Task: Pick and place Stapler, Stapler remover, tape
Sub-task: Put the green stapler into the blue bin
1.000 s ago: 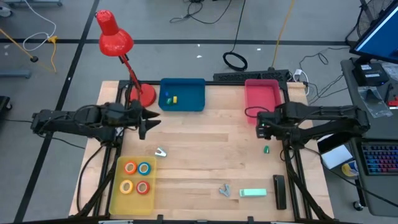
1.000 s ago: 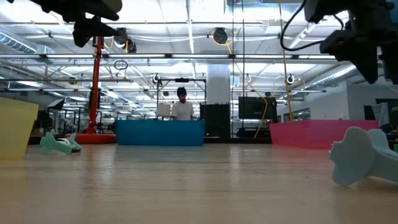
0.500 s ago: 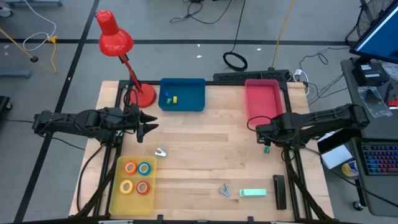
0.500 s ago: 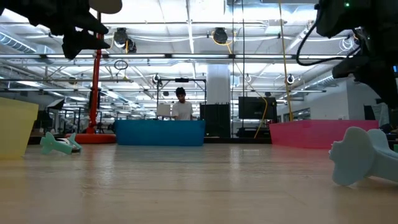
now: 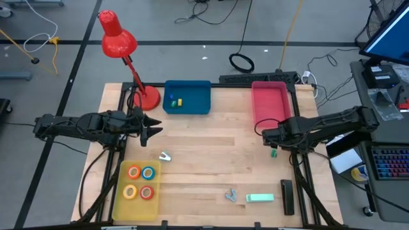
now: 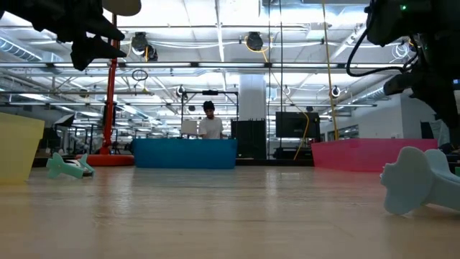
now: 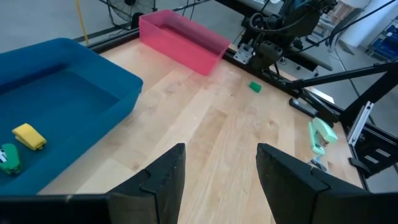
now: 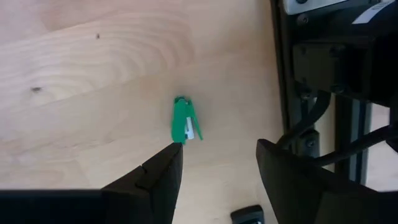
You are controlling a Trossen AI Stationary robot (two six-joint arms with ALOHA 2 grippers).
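Left gripper [image 5: 153, 127] hangs above the table's left half with its fingers [image 7: 163, 180] spread and nothing between them, pointing toward the middle of the wooden table [image 5: 217, 166]. Behind it, at the far-left edge, stands the red lamp [image 5: 118, 39], and just right of the lamp's base sits the blue bin [image 5: 187, 97] holding small yellow and green bits. Below the left gripper, a small pale stapler remover [image 5: 165, 156] lies on bare wood, and nearer the front-left corner the yellow tray [image 5: 118, 191] holds the four tape rolls [image 5: 140, 182], orange, blue, yellow and red, packed two by two.

Across the table's centre the wood is bare between the two arms. Near the front edge lie a small grey piece [image 5: 231, 195] and, just right of it, the mint-green stapler [image 5: 260, 199]; a black stapler [image 5: 287, 196] lies by the right rail. At the far right the pink bin [image 5: 269, 101] touches the back edge. Right gripper [image 5: 270, 137] hovers in front of that bin, fingers [image 8: 155, 180] apart and empty, directly above a small green stapler [image 8: 185, 119] close to the right rail.
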